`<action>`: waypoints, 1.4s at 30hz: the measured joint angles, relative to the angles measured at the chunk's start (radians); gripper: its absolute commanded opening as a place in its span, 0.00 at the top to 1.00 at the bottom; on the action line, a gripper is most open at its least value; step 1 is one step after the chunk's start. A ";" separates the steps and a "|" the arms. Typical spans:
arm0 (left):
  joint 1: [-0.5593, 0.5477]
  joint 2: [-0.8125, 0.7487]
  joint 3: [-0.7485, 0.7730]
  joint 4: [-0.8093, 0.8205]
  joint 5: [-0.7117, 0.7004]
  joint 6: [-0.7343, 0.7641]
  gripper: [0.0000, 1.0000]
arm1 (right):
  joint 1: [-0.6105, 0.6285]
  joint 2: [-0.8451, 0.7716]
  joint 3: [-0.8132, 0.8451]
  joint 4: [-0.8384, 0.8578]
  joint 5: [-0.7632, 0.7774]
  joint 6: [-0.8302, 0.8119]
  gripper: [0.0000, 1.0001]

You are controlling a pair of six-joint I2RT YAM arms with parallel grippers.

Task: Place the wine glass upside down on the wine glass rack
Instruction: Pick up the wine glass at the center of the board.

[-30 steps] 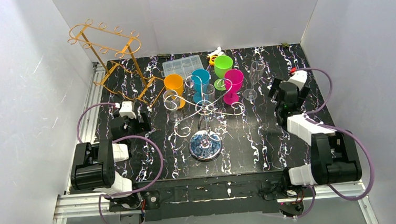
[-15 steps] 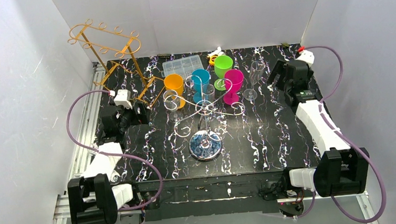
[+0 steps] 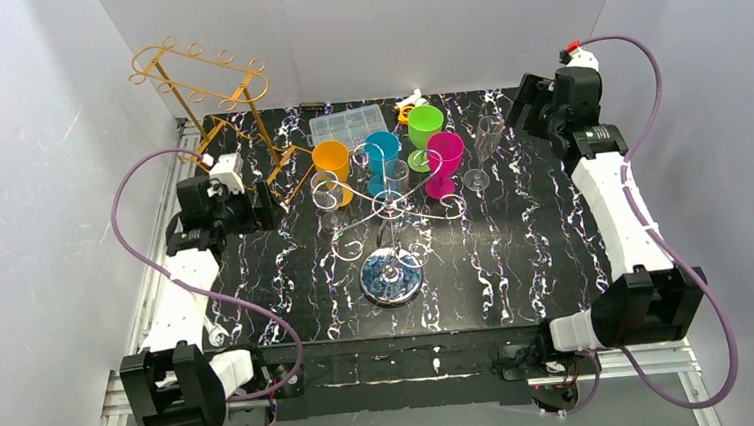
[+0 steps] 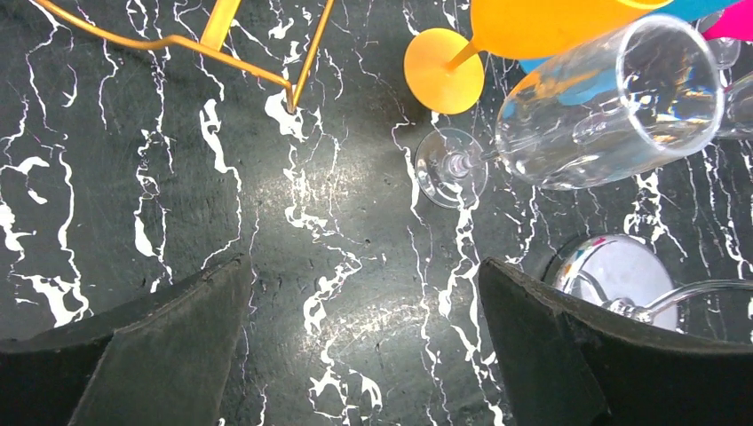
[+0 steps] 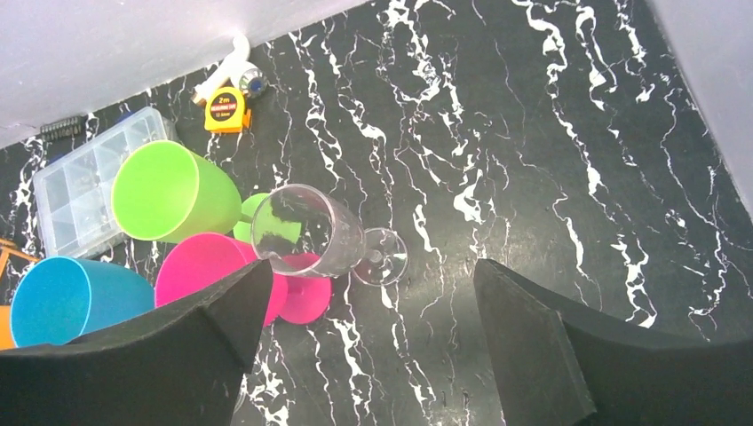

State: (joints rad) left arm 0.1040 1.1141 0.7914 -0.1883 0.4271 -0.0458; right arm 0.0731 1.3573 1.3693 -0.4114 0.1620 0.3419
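Right wrist view: clear stemmed wine glass [image 5: 306, 232] upright near view centre on black marbled table [image 5: 550, 133]; foot overlaps pink plastic goblet [image 5: 209, 266], contact unclear.
Rack: chrome scroll-armed wine glass rack [image 3: 390, 275] at table centre; base half hidden by a finger in left wrist view.
Right gripper [image 5: 373, 284]: jaws wide, empty.
Left gripper [image 4: 362, 288]: jaws wide, empty.
Writing: yellow tape measure [image 5: 226, 114] label reads "2m", rest too small to read.
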 measured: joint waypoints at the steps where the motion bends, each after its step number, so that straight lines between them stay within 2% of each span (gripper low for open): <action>1: 0.000 0.007 0.028 -0.034 -0.001 0.004 0.01 | 0.000 0.018 0.020 -0.019 -0.002 0.000 0.15; 8: 0.000 -0.007 0.109 -0.175 -0.006 -0.004 0.01 | 0.000 0.176 0.203 -0.161 -0.039 0.016 0.19; 14: 0.000 -0.045 0.115 -0.215 -0.009 -0.028 0.01 | 0.000 0.237 0.261 -0.226 -0.068 0.029 0.23; 27: 0.000 -0.062 0.129 -0.251 -0.019 -0.028 0.01 | 0.016 0.394 0.330 -0.287 -0.079 0.062 0.38; 30: 0.000 -0.069 0.137 -0.262 -0.019 -0.017 0.01 | 0.022 0.403 0.330 -0.290 -0.079 0.068 0.48; 35: 0.000 -0.081 0.140 -0.276 -0.019 -0.004 0.01 | 0.026 0.409 0.331 -0.290 -0.074 0.072 0.76; 40: 0.000 -0.084 0.194 -0.333 -0.011 -0.006 0.01 | 0.027 0.417 0.344 -0.302 -0.052 0.065 0.95; 42: 0.000 -0.084 0.246 -0.363 -0.007 -0.006 0.01 | 0.027 0.417 0.346 -0.311 -0.031 0.056 0.99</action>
State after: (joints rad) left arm 0.1040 1.0302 1.0377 -0.5510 0.4201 -0.0521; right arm 0.0998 1.7744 1.7153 -0.7220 0.1307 0.3976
